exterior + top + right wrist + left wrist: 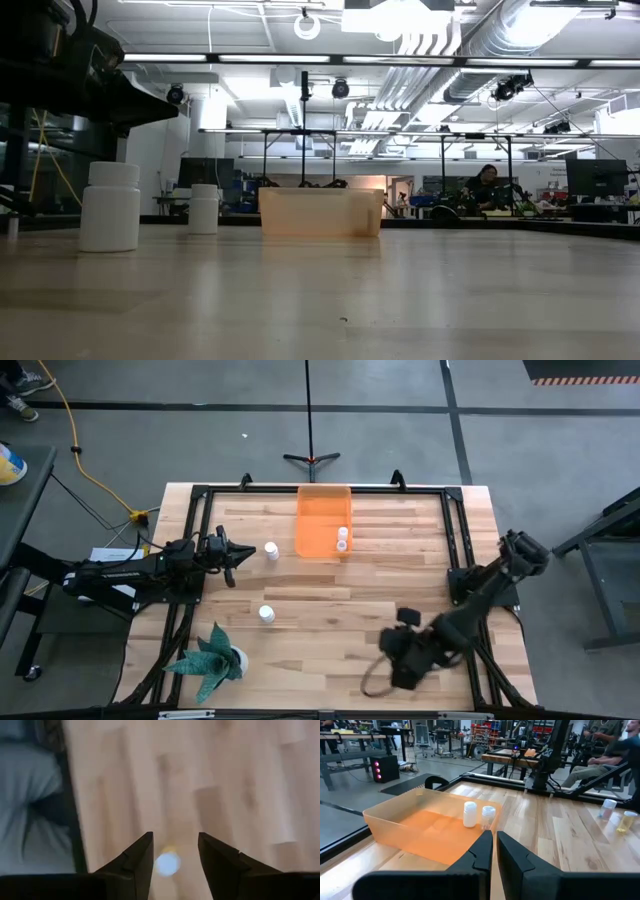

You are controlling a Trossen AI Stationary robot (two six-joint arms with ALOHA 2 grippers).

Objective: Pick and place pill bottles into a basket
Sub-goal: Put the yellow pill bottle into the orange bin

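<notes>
The orange bin stands at the table's far middle with two white pill bottles inside it. They also show in the left wrist view. One bottle stands on the table left of the bin, another nearer the front. My left gripper is just left of the first bottle, its fingers close together and empty. My right gripper is open over the table's front right. A blurred pale round spot shows between its fingers; I cannot tell what it is.
A green spiky plant in a white pot stands at the front left corner. Black rails frame the table. In the low view both loose bottles and the bin stand on the wood. People sit beyond the table.
</notes>
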